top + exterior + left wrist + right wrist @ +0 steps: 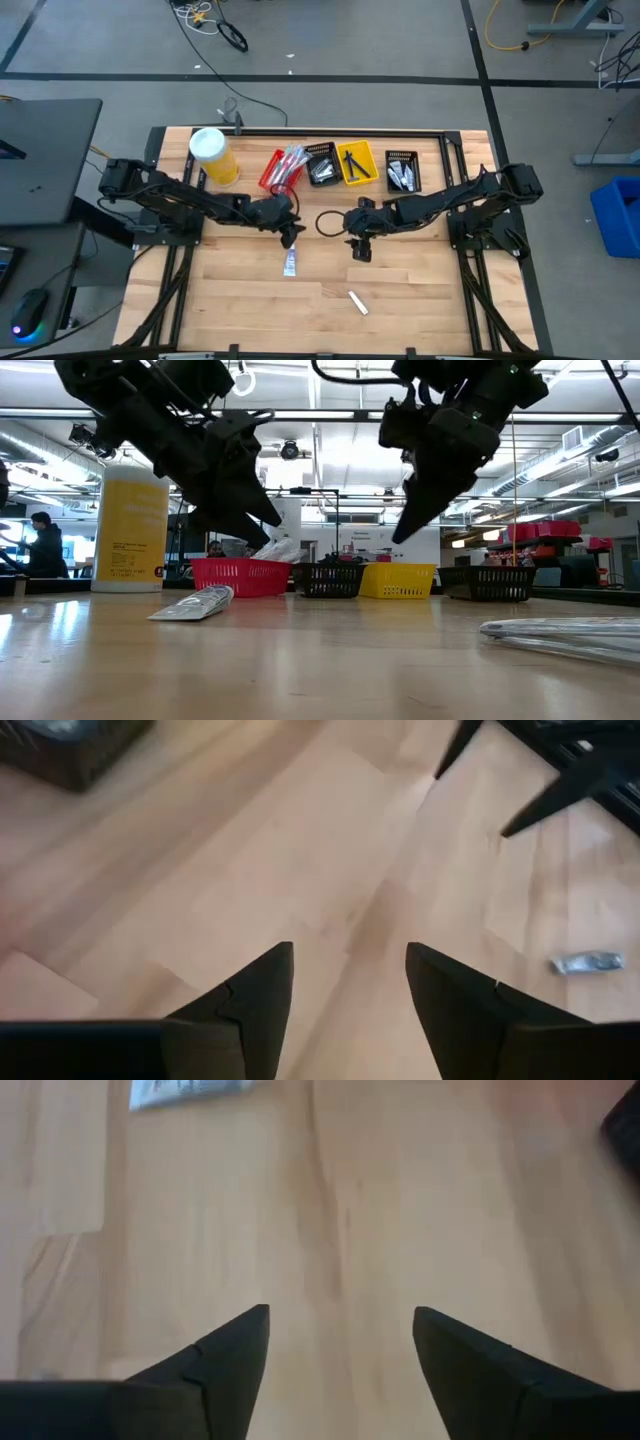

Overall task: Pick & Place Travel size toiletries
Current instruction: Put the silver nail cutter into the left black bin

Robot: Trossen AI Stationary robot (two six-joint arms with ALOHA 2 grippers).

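Note:
A white-and-blue tube (290, 263) lies flat on the wooden table near its middle, and also shows as the tube (195, 603) and the tube (190, 1090). A small white packet (358, 302) lies flat nearer the front edge; it is the packet (588, 962) too. My left gripper (290, 235) hangs open just beyond the tube, above the table, fingers (262, 982) over bare wood. My right gripper (358, 250) hangs open to the tube's right, fingers (235, 1342) over bare wood. Neither holds anything.
Along the far edge stand a red bin (283, 168) with toothbrushes, a black bin (322, 165), a yellow bin (357, 163) and a second black bin (402, 172). A big yellow canister (212, 155) stands at the far left. Bare wood lies toward the front.

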